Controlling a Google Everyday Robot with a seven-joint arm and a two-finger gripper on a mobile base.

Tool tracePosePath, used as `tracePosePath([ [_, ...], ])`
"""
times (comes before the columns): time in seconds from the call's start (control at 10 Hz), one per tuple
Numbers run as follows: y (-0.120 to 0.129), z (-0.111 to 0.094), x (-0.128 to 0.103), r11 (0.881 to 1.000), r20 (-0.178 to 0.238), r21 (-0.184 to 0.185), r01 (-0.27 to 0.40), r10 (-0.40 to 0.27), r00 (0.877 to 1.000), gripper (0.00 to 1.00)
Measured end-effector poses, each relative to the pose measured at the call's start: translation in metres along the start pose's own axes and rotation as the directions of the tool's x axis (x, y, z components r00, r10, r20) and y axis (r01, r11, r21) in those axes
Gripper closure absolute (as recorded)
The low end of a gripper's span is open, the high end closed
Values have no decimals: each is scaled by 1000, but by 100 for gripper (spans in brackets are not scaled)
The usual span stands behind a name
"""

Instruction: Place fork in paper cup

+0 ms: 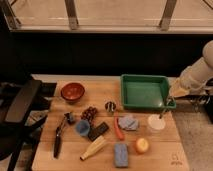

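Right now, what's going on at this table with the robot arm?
The robot's single arm reaches in from the right, its pincer by the right-hand front corner of the green tray. A thin fork hangs down from it, tip at the white paper cup near the table's right edge. The fork looks to be going into the cup; whether it has been let go is unclear. A red bowl, blue cup, carrot and other items lie untouched.
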Motion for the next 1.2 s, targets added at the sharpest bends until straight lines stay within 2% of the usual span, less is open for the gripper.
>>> tracePosePath([
  [0.3,18,7,-15,999,6,-18,44,-44,999,100],
  [0.5,23,17,-15,998,16,-37,47,-47,999,100],
  [1.0,31,66,-12,993,49,-113,43,-38,998,100],
  [1.2,36,84,-12,987,62,-154,44,-35,998,100],
])
